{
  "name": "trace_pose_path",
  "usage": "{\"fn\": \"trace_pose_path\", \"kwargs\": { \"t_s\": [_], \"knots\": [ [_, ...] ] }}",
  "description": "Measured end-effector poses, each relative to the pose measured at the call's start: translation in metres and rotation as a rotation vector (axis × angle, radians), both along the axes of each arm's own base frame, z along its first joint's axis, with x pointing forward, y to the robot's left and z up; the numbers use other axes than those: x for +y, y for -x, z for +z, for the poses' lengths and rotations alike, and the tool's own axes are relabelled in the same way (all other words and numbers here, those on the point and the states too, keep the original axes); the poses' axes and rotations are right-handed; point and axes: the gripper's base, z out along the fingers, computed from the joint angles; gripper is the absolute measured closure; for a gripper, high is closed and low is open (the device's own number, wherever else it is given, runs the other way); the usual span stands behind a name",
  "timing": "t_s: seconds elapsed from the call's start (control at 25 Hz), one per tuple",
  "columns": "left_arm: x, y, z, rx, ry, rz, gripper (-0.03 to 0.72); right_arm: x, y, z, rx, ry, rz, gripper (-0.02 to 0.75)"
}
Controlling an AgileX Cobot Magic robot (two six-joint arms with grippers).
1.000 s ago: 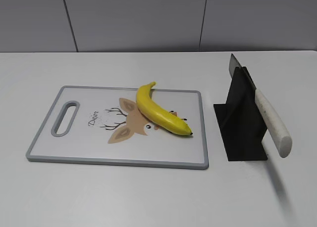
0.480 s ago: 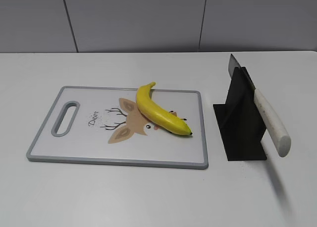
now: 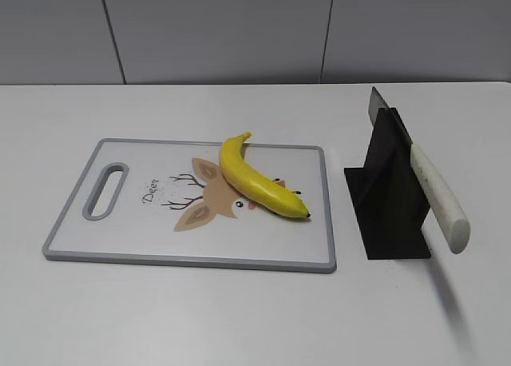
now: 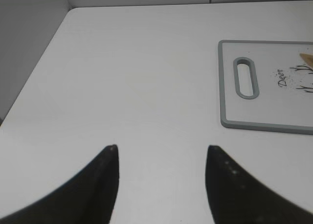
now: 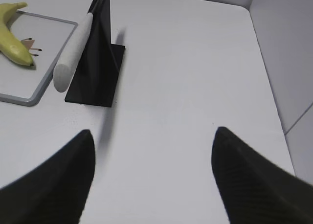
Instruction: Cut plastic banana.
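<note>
The yellow plastic banana (image 3: 257, 180) lies on the grey-rimmed cutting board (image 3: 120, 254), right of its middle, dark tip toward the front right. It also shows in the right wrist view (image 5: 13, 38). A knife with a white handle (image 3: 439, 198) rests slanted in a black stand (image 3: 387, 198), right of the board; the right wrist view shows the handle (image 5: 73, 53) too. My left gripper (image 4: 161, 153) is open and empty over bare table left of the board. My right gripper (image 5: 152, 136) is open and empty over bare table, nearer than the stand. Neither gripper shows in the exterior view.
The board (image 4: 230, 121) has a handle slot (image 4: 246, 77) at its left end and a deer print. The white table's left edge (image 4: 36, 82) and a grey wall lie beside my left gripper. The table's right edge (image 5: 266, 77) meets a wall.
</note>
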Motion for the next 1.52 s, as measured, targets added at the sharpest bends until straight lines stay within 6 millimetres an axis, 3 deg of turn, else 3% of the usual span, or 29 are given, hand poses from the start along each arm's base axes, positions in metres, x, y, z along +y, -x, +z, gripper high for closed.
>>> {"fn": "trace_pose_path", "kwargs": {
  "t_s": [0.76,1.52],
  "knots": [
    [-0.0001,0.0001,0.0000,0.000,0.000,0.018,0.274,0.0004,0.0001,0.0000,0.000,-0.004,0.008,0.160],
    [-0.0003,0.0002,0.0000,0.000,0.000,0.040,0.325,0.0004,0.0006,0.0001,0.000,-0.008,0.053,0.160]
  ]
}}
